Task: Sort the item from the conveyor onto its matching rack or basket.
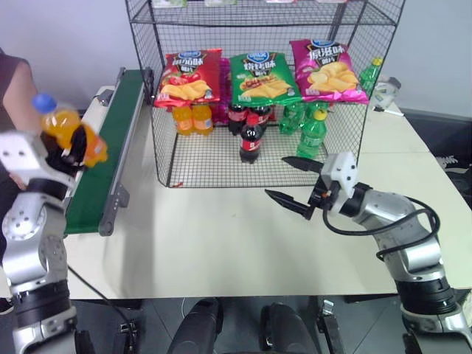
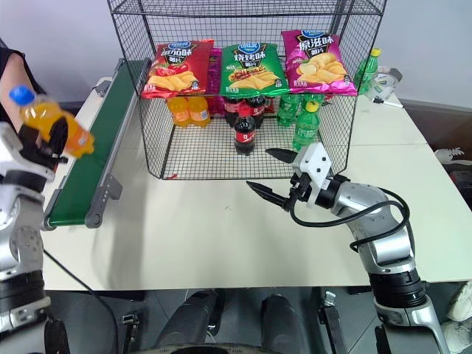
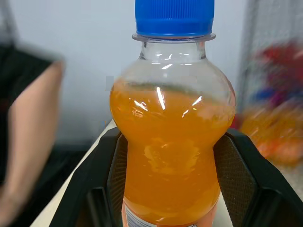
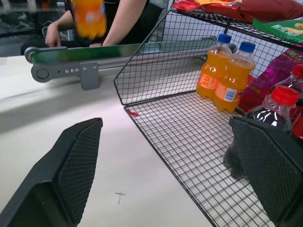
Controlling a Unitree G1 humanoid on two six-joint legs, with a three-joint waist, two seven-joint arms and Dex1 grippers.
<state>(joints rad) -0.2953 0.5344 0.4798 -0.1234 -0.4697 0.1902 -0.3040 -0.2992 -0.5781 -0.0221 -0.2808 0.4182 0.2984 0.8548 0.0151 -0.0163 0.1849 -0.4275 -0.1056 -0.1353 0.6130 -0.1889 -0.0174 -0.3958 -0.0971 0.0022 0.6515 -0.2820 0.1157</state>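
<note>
At the far left, about nine o'clock in the head view, the orange soda [image 1: 70, 131] is pinched by the left claw [image 1: 68, 151] and is held clear above the left edge of the conveyor [image 1: 110, 147], tilted with its blue cap toward ten o'clock. In the left wrist view the black fingers [image 3: 102, 189] are seen pressed against both sides of the bottle's body. A person's arm [image 1: 15, 88] is seen just behind it, at the conveyor's left side.

The belt runs from about eight o'clock up toward eleven o'clock on the pale surface [image 1: 221, 243]. To its right, around twelve o'clock, the black wire rack [image 1: 258, 88] is stood; three chip bags [image 1: 258, 77] are laid on a tier, and orange bottles [image 1: 193, 118], cola bottles [image 1: 251, 136] and green bottles [image 1: 313, 133] are stood beneath them.

At about four o'clock the right claw [image 1: 293, 183] is held spread wide just in front of the rack, pinching nothing.
</note>
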